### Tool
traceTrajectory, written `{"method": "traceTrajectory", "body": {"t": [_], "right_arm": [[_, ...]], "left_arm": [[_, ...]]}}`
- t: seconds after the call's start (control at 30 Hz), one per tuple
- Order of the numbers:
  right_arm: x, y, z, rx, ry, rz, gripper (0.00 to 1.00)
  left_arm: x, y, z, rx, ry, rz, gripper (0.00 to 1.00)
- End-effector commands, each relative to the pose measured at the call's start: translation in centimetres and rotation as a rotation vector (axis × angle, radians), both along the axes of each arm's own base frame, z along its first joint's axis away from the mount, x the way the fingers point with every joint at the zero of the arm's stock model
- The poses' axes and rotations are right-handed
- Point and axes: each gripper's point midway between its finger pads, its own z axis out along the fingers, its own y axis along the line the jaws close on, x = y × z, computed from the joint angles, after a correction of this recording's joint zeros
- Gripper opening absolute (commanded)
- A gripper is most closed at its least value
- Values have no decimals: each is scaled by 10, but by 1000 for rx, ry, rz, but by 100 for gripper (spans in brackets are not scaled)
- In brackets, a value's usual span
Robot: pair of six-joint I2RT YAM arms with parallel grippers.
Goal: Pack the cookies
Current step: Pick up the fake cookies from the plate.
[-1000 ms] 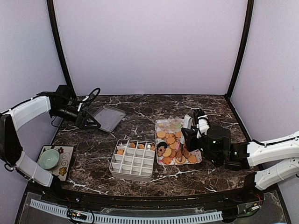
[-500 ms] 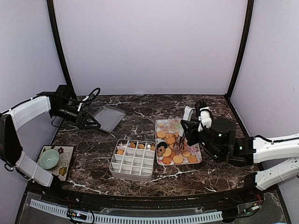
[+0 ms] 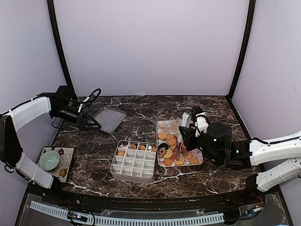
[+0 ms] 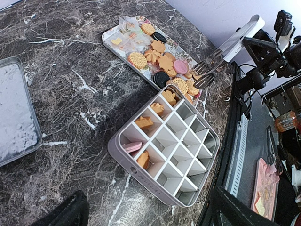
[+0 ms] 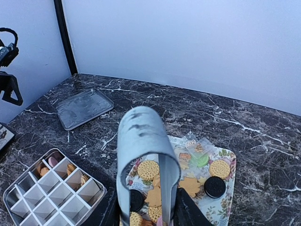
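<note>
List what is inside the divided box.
Box: a few orange cookies and a pink one sit in cells near one edge; other cells look empty, though dividers hide some floors.

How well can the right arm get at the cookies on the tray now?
Probably yes: the right gripper holds tongs whose tips hang just over the cookies on the tray, and nothing lies between them.

Two black cookies [image 4: 160, 37], perhaps five in the box [image 4: 141, 178].

Metal tongs [image 4: 230, 44] over flowered tray [image 4: 109, 36]; grey pan [image 3: 108, 119] far left; green bowl [image 3: 49, 160] on mat [image 3: 67, 157]
</note>
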Motion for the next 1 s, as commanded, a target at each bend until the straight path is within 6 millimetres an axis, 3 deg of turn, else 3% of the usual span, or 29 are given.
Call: {"method": "traceTrajectory", "body": {"t": [0.0,0.33,0.77,0.9,0.97], "right_arm": [[-1,5,1,42,-25,-8,40],[-5,13,-15,12,-5,11,42],[-11,9,-29,-24,39,14,38],[-9,11,-25,-49,30,7,30],[-7,11,-12,-45,17,-2,29]], "left_arm": [[1,-1,14,-22,-32,-4,92],[1,-1,17,-24,-34,-6,91],[2,-2,17,-33,-31,-10,91],[1,-2,15,-31,-26,-10,91],[-1,-2,15,-31,-25,-15,91]]}}
